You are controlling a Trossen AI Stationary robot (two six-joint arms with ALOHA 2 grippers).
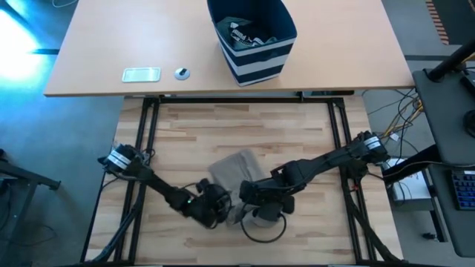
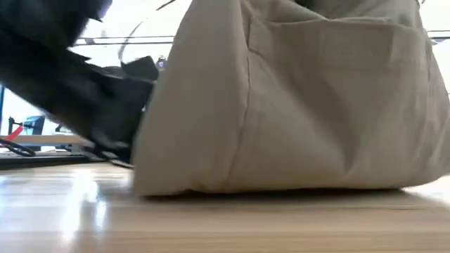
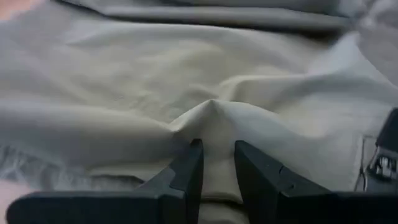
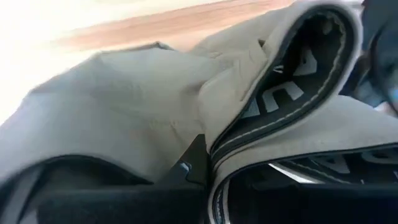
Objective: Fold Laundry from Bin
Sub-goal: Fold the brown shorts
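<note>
A beige garment (image 1: 234, 172) from the laundry is bunched near the middle of the wooden table; in the low view it stands up like a tent (image 2: 295, 98). My left gripper (image 1: 217, 205) comes from the left and is shut on the cloth (image 3: 216, 149). My right gripper (image 1: 260, 199) comes from the right, above the garment's near end, shut at its dark-lined waistband (image 4: 292, 81). The bin (image 1: 252, 37) stands on the far table with grey pieces inside. My left gripper pinches a raised fold of the beige cloth (image 3: 214, 118) between its two fingers (image 3: 189, 168), slanting down from the table's left. The cloth puckers into a ridge just ahead of the fingertips. One layer or several, I cannot tell. My right gripper is shut on the beige garment at the doubled-over waistband edge (image 4: 239, 134), beside one dark finger (image 4: 189, 165); the cloth covers the rest of the contact. The garment hangs raised below it, its lower edge (image 2: 281, 188) resting on the table.
A flat white device (image 1: 141, 74) and a small round object (image 1: 182, 73) lie on the far tan table left of the bin. Bare wood shows on the work table's far half (image 1: 245, 130). Cables and equipment sit off the right edge (image 1: 415, 178).
</note>
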